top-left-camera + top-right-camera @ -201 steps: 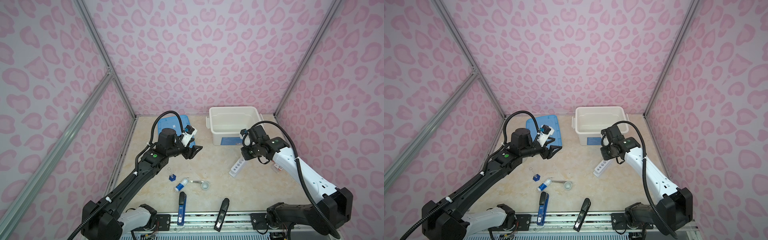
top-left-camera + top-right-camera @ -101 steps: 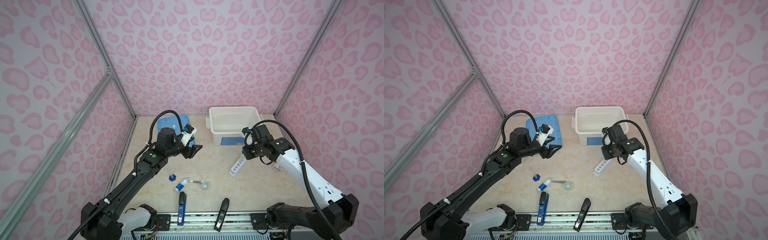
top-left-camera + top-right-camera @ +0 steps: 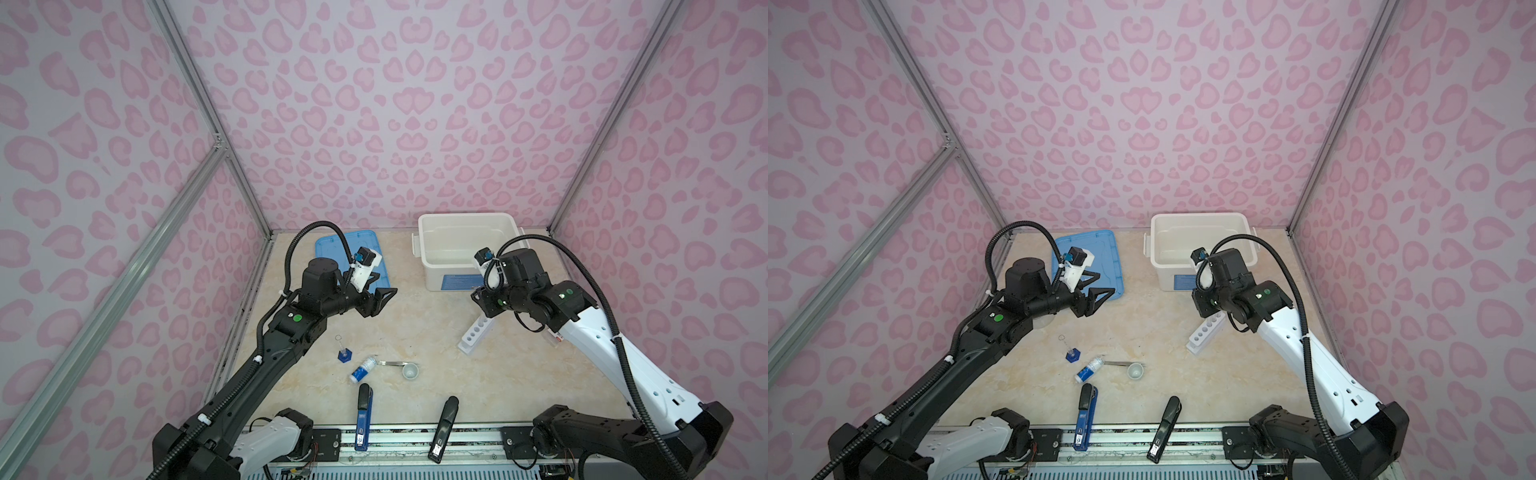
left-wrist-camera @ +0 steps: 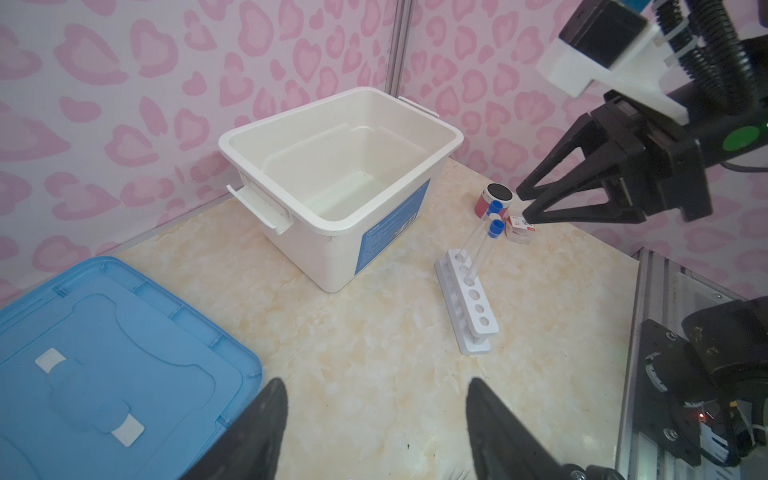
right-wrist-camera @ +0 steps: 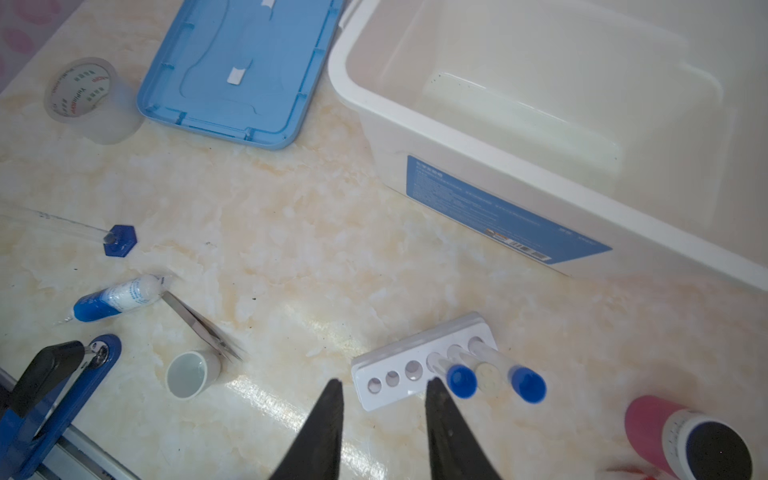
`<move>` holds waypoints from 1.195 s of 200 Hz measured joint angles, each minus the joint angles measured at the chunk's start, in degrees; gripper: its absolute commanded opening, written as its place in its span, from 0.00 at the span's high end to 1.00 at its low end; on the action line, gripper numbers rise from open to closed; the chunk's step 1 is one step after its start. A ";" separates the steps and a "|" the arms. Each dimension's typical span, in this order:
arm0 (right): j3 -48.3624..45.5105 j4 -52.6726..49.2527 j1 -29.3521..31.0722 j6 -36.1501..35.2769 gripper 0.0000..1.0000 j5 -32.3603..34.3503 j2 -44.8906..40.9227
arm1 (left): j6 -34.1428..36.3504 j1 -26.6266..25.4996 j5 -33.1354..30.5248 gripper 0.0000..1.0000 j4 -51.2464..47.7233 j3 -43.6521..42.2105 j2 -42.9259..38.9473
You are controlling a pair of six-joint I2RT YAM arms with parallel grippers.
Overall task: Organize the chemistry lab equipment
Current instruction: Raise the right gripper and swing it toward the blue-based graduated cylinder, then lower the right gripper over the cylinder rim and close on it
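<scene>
The holed rack [image 5: 395, 376] stands on the table [image 5: 291, 208] just in front of the white bin [image 5: 357, 89]. Three capped tubes [image 5: 528, 384] fill its end holes. Above it hovers the right claw [image 5: 383, 380], jaws apart, nothing between them. The left claw [image 4: 374, 380] is spread wide and empty, aloft near the blue lid [image 4: 104, 353].

Likely handling:
- **Tubes:** light, slick and brittle. Pinch softly just under the cap.
- **Rack:** stiff, light and end-heavy. Grip across its narrow middle.

Pink-blotched lilac walls [image 3: 395, 104] stand around me, with metal posts [image 3: 199, 95] at the corners and a cream marbled counter [image 3: 415, 328] below.
</scene>
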 measured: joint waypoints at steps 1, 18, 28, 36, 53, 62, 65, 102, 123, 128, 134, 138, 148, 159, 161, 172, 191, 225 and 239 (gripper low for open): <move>-0.07 0.35 0.17 0.02 0.64 -0.11 -0.02 | -0.09 0.09 0.04 0.29 0.00 -0.02 -0.04; -0.59 3.80 2.29 0.00 0.61 -1.55 0.00 | -1.77 2.84 0.87 0.29 0.09 -0.87 -1.27; -1.36 6.60 3.80 -0.04 0.59 -2.14 0.09 | -3.10 4.92 1.38 0.29 0.37 -1.57 -2.47; -2.21 8.92 5.05 -0.04 0.57 -2.54 0.39 | -3.93 6.49 1.86 0.29 0.83 -2.27 -3.56; -4.07 13.68 7.56 -0.42 0.53 -4.13 1.75 | -5.99 9.79 2.84 0.29 1.46 -3.87 -5.68; -5.09 16.48 9.11 -0.44 0.52 -4.85 3.04 | -7.06 11.69 3.30 0.29 1.75 -4.81 -6.78; -5.33 17.29 9.62 -0.48 0.51 -5.20 3.56 | -7.41 12.33 3.43 0.29 1.75 -5.14 -7.19; -5.22 27.10 15.82 -1.11 0.49 -7.78 12.74 | -10.78 19.67 4.37 0.29 1.66 -8.04 -12.48; -3.02 30.80 19.52 -2.14 0.49 -8.63 18.10 | -11.37 22.08 4.26 0.29 1.73 -9.44 -14.93; -2.49 31.82 20.31 -2.56 0.49 -8.76 19.45 | -11.80 22.62 4.22 0.29 1.81 -9.99 -15.54; -2.01 33.00 20.96 -2.99 0.48 -9.07 20.85 | -12.24 23.10 4.22 0.29 1.86 -10.69 -16.24; -1.70 33.73 21.57 -3.06 0.48 -9.33 21.79 | -12.46 23.41 4.20 0.29 2.08 -11.21 -16.65; -1.07 35.32 22.82 -3.41 0.48 -10.05 23.93 | -12.76 23.93 4.04 0.29 2.64 -12.70 -17.75; -0.46 36.63 23.78 -3.45 0.48 -10.51 25.59 | -13.09 24.24 3.96 0.29 3.17 -14.19 -18.69; -0.39 37.05 23.96 -3.48 0.48 -10.67 25.90 | -13.29 24.24 4.00 0.29 3.23 -14.45 -18.84; -0.33 39.39 24.90 -3.43 0.48 -11.56 27.06 | -13.46 24.24 4.04 0.29 3.45 -15.19 -19.12; -0.96 44.48 26.05 -2.82 0.48 -12.87 29.49 | -13.46 24.33 3.98 0.29 3.50 -15.39 -19.04; -2.58 51.45 27.56 -0.22 0.49 -14.10 33.79 | -13.42 24.41 2.97 0.30 4.31 -15.39 -18.78; -2.84 54.42 28.13 0.39 0.49 -14.16 35.36 | -13.42 24.57 2.40 0.30 4.48 -15.39 -18.78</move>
